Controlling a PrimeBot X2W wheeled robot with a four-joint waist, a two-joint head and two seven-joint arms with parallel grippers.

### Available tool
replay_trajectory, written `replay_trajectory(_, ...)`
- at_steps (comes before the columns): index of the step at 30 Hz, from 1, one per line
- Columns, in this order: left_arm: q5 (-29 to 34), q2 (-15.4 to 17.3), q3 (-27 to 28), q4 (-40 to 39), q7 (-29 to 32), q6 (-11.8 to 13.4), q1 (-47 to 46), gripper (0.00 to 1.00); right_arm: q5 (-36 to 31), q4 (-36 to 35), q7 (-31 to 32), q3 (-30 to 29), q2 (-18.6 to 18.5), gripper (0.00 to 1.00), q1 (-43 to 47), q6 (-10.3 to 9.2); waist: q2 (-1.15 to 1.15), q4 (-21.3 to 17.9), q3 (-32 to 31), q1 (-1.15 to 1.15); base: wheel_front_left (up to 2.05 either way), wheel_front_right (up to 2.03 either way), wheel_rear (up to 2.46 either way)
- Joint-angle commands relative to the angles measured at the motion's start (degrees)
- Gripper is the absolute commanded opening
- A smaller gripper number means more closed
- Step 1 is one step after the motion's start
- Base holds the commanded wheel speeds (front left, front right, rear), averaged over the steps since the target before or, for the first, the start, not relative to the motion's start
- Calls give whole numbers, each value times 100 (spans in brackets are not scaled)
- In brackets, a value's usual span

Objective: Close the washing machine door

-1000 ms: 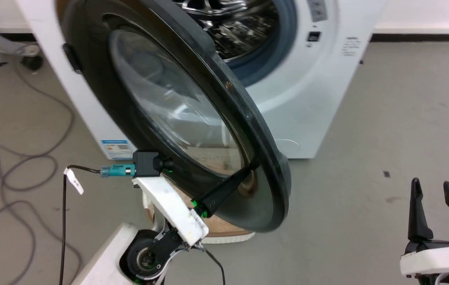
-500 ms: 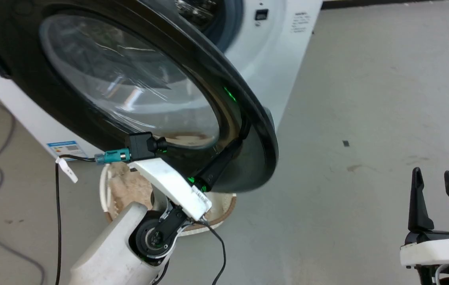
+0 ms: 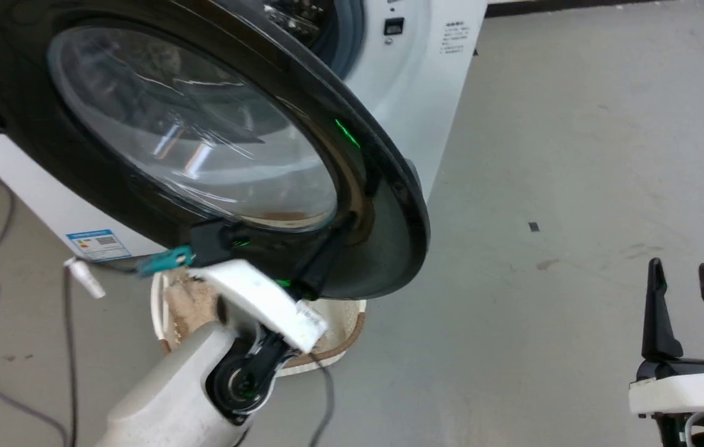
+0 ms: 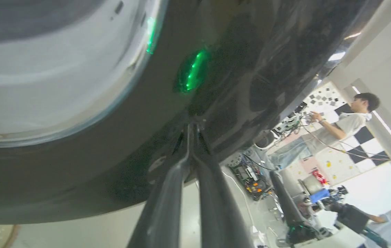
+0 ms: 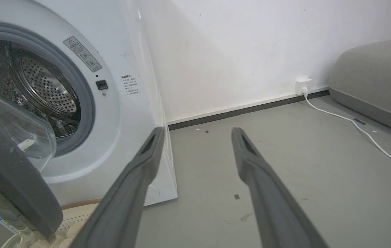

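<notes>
The washing machine door is a big, round, shiny black ring with a clear glass bowl in the middle. Small green lights shine back from the black part. The door is open and stands out from the white washing machine. Behind it is the steel drum, full of little holes, with a grey rubber ring round it.

The left gripper has its two dark fingers pressed tight together with nothing between them. Their tips touch the black ring of the door low down, just beside the edge of the glass. The rest of the door spreads out above and ahead of these jaws.

The right gripper has its jaws apart and grips nothing. The door is well away from it, off to its left. A cream basket sits on the floor under the door, near the left gripper's wrist.
</notes>
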Motion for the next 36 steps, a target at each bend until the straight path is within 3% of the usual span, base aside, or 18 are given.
replay_trajectory(1,360,144,-85,178,-372,-25,-82,100,78,-90,-25,-8,1,100,-48,5,0,109,-97,0,0,0,0)
replay_trajectory(3,873,236,-112,476,-672,-22,-128,100,163,-197,-25,-59,1,100,-65,5,0,209,-163,0,0,0,0)
replay_trajectory(6,1823,152,396,786,-809,311,-200,100,298,-394,-25,-119,1,100,-105,5,0,380,-240,0,0,0,0)
replay_trajectory(11,3927,-214,1947,69,-816,1103,281,100,432,-812,-25,-101,1,100,-258,5,0,638,-293,0,0,0,0)
replay_trajectory(12,3927,-214,1947,69,-816,1103,281,100,432,-812,-25,-101,1,100,-258,5,0,638,-293,0,0,0,0)
replay_trajectory(17,5525,-332,2678,-695,-817,1599,904,100,567,-1233,-25,183,1,100,-533,5,0,821,-325,0,0,0,0)
replay_trajectory(22,6417,-428,3160,-1339,-817,2030,1455,100,607,-1748,-25,549,1,100,-883,5,0,987,-326,0,0,0,0)
replay_trajectory(26,6648,-560,3451,-1665,-817,2116,1876,100,534,-2061,-25,929,1,99,-1113,5,0,1132,-303,0,0,0,0)
replay_trajectory(27,6673,-596,3508,-1707,-817,2114,1987,100,493,-2123,-25,1050,1,36,-1159,5,0,1166,-300,0,0,0,0)
replay_trajectory(28,6696,-635,3556,-1728,-818,2108,2103,100,463,-2159,-25,1219,1,0,-1193,5,0,1203,-300,0,0,0,0)
replay_trajectory(36,6860,-896,3847,-1762,-818,1851,2644,100,526,-2148,-25,2651,-566,0,-1364,5,0,1463,-289,0,0,0,0)
